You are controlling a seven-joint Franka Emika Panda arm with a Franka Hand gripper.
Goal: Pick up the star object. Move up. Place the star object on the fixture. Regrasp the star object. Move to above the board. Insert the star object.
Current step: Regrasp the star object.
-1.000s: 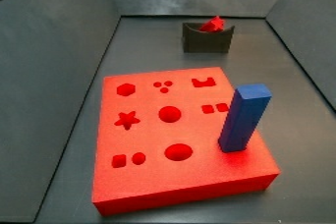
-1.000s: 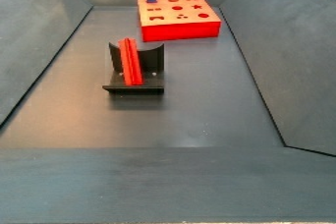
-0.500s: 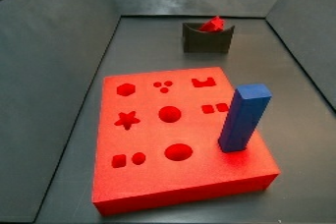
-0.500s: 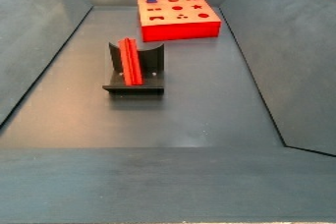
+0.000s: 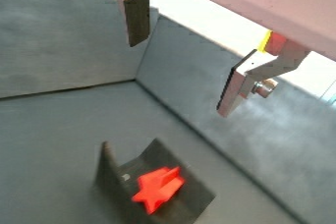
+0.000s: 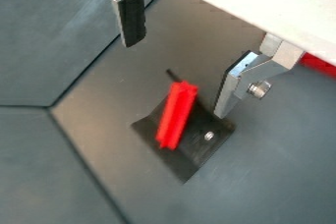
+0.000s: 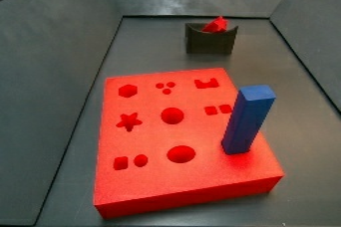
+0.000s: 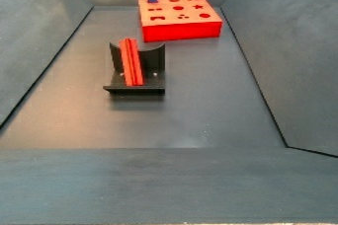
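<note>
A robotics lab test cell: grey walled enclosure [image 8: 53, 61], red shape-sorting board [image 7: 180, 136], dark fixture [image 8: 134, 76].

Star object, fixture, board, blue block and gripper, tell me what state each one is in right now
star object: on edge in the fixture, not gripped
fixture: on the floor, holding the star object
board: flat on the floor, star-shaped hole unfilled
blue block: upright in the board, near a corner
gripper: open, holding nothing, above the star object and fixture, in both wrist views
</note>
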